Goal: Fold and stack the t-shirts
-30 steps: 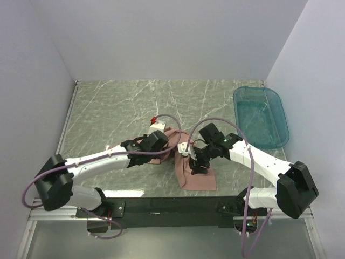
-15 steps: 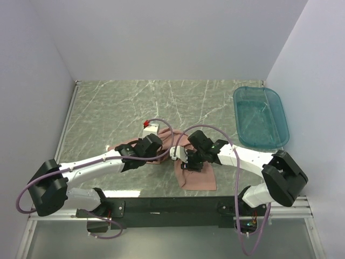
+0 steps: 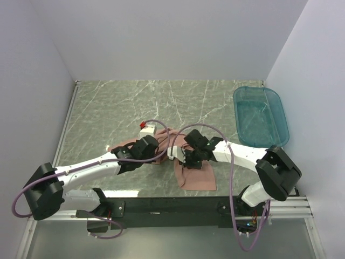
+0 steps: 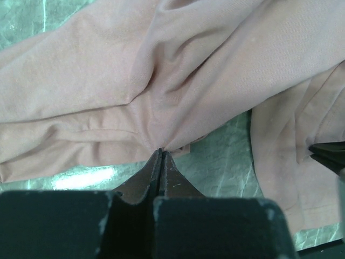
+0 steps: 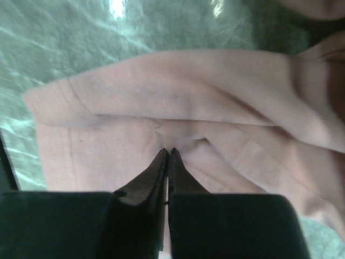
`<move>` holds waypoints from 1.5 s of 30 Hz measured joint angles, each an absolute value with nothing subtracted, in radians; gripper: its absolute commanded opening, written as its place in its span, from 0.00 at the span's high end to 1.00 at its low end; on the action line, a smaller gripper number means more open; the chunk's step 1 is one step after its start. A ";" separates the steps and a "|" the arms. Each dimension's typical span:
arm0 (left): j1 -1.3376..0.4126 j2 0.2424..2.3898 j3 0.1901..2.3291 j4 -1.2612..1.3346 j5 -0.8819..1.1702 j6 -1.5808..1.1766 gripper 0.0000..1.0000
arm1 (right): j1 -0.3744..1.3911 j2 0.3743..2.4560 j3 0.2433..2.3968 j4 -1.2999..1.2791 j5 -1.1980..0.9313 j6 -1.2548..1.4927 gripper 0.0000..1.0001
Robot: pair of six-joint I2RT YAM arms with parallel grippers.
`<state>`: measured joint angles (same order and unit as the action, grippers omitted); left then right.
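Both pairs of jaws pinched shut on the pink t-shirt (image 4: 178,81)
My left jaws clamp a gathered fold and my right jaws nip a seamed layer. It lies crumpled on the bench (image 3: 108,102) ahead of both, probably gripped for spreading flat.

The table (image 3: 108,108) has a dark green marbled top with pale veins, and light glares off it along the 6 o'clock edge. A pink t-shirt (image 3: 197,181) lies on it near that edge, just right of the middle. One part is spread flat toward 6 o'clock, and the rest is bunched and creased, trailing toward 9 o'clock. A translucent teal tub (image 3: 261,116) sits at about 2 o'clock by the table's right edge, well apart from the t-shirt.
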<state>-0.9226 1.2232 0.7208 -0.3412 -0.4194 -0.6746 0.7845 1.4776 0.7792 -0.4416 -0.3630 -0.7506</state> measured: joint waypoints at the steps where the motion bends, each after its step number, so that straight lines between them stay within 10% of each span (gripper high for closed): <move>1: -0.922 1.219 0.719 -0.341 -0.419 -0.675 0.99 | 0.778 1.475 0.797 -0.461 -0.368 -0.749 1.00; 38: -0.902 0.694 1.319 -0.434 -0.626 -0.406 0.99 | 0.339 1.042 1.896 -0.785 -0.356 -0.585 1.00; 45: -0.903 0.710 0.994 -0.295 -0.298 -0.495 0.57 | 0.339 1.002 1.747 -0.780 -0.384 -0.558 1.00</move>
<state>-0.9028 0.7101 0.9943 -0.2951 -0.2981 -0.4946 0.3393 1.0019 1.7473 -0.7803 -0.3843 -0.5575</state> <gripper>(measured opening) 0.315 0.010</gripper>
